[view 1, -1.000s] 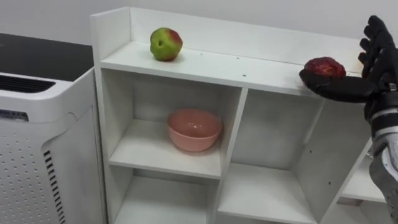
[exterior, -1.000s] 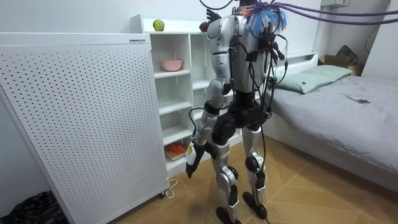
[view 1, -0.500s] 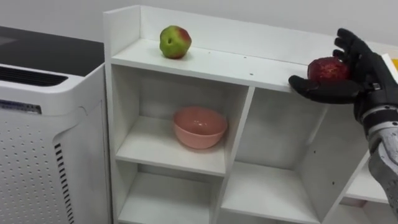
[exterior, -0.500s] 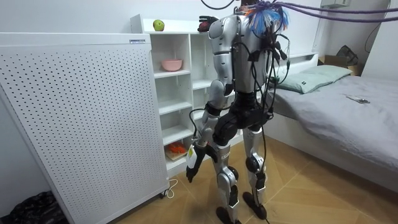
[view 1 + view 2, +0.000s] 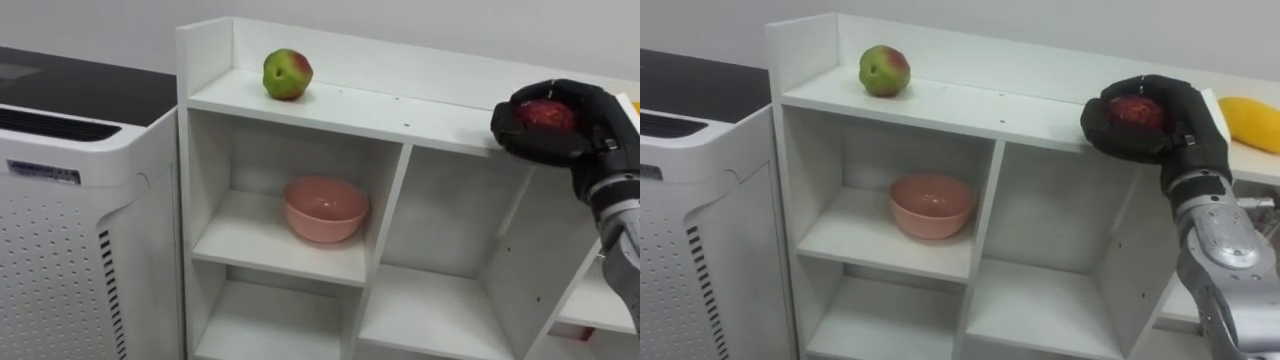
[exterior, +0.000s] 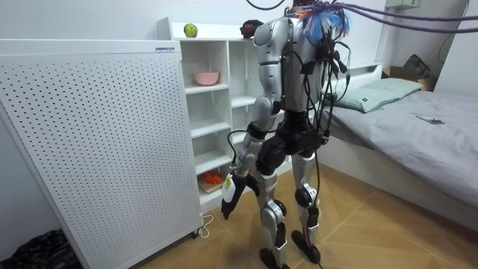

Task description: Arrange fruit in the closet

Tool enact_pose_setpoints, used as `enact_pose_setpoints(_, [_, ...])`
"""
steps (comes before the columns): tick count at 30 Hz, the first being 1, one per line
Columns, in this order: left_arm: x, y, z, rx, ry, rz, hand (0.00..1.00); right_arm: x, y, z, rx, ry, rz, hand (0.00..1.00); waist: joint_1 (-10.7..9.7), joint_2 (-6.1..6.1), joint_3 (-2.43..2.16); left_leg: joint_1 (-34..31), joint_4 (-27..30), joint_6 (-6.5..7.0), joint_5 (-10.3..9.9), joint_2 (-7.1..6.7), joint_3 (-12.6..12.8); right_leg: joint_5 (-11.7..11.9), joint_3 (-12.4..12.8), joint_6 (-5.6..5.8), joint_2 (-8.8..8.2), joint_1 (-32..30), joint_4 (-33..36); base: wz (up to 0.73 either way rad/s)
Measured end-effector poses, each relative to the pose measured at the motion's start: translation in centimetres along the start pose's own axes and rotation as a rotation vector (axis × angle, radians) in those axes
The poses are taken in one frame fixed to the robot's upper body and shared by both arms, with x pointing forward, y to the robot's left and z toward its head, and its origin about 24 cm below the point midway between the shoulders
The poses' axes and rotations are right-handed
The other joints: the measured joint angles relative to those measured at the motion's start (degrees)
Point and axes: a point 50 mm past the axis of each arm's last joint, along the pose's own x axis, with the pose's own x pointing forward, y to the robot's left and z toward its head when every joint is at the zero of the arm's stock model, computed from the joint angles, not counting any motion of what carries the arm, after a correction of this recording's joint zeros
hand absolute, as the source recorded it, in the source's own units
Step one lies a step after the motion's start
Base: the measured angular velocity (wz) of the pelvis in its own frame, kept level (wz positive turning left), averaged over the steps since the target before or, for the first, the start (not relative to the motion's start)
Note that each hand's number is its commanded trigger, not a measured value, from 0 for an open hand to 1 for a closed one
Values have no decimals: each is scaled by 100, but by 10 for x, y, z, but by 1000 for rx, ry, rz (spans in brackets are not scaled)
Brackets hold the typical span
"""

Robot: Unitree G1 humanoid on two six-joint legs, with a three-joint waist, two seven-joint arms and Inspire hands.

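The robot is standing before the white closet (image 5: 330, 105), its left hand (image 6: 229, 196) hanging low beside its thigh. At about 2 o'clock in the eye view, the right hand (image 5: 590, 130) is curling tightly round a dark red fruit (image 5: 545, 113), holding it at the front edge of the closet's top shelf. I cannot tell whether the fruit is touching the board. At 8 o'clock from that hand, a pink bowl (image 5: 325, 208) is sitting in an upper compartment. Farther back on the top shelf, a green-red apple (image 5: 287, 74) is lying at 11 o'clock and a yellow fruit (image 5: 1252, 122) at 3 o'clock, so two pieces are lying free. The red one was resting on the shelf earlier, and lifting it away is looking like the next step.
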Motion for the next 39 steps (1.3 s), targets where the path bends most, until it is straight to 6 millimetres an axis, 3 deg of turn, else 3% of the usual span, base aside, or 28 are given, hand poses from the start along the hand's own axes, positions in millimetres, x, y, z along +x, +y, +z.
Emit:
enact_pose_setpoints(1, [0,-1,1,3,-2,-3,0,0,0,1,3,-2,1,100,-1,2,-19,2,0,0,0,-1,4,0,19,0,0,0,2,0])
enact_pose_setpoints(6, [0,-1,2,1,-9,-4,0,-1,5,9,65,-25,21,100,-24,86,-28,-16,-2,0,0,0,22,0,118,0,5,-19,-1,-1])
enact_pose_setpoints(14, [0,1,4,4,-25,23,0,-30,27,43,86,-194,144,100,-55,130,-49,13,-29,-1,1,-1,21,0,237,-1,13,-20,-12,-1])
enact_pose_setpoints(17, [0,0,4,4,-27,26,0,-34,34,52,102,-232,182,100,-6,133,-43,121,-55,0,2,1,37,0,384,-1,20,52,-13,-8])
enact_pose_setpoints(22, [0,-3,-2,8,-5,13,0,-51,51,53,153,-254,306,100,6,149,-33,192,-84,-1,1,10,89,0,396,0,21,108,-12,-3])
enact_pose_setpoints(26, [-1,-8,-5,22,3,0,0,-66,66,51,189,-260,402,100,-5,231,9,139,-87,0,-2,6,90,0,336,0,13,66,6,-1])
enact_pose_setpoints(27, [-1,-9,-6,26,4,-1,0,-67,68,50,190,-257,413,100,-5,242,4,123,-88,0,-2,6,89,0,335,0,13,58,7,0])
enact_pose_setpoints(29, [-2,-11,-7,29,6,-7,0,-69,73,50,206,-259,439,100,-4,253,-60,-2,-62,-1,1,12,89,12,334,-20,16,-54,24,0])
enact_pose_setpoints(31, [-2,-13,-7,38,5,-8,0,-69,75,50,221,-259,446,100,-3,261,-82,-63,-15,-2,3,15,90,21,332,-35,17,-120,39,0])
enact_pose_setpoints(33, [-2,-15,-8,48,10,-9,0,-69,76,44,230,-237,447,100,-4,284,-68,-102,34,-1,4,14,90,25,333,-39,15,-133,47,0])
enact_pose_setpoints(36, [-1,-16,-6,75,8,-8,0,-71,80,15,267,-129,417,100,6,305,-57,-268,149,2,2,23,91,26,321,-40,11,-325,131,0])
enact_pose_setpoints(39, [1,-15,10,101,-25,-10,0,-76,84,-36,300,74,364,100,14,401,0,-716,416,14,7,41,74,43,271,-63,-1,-707,323,5])
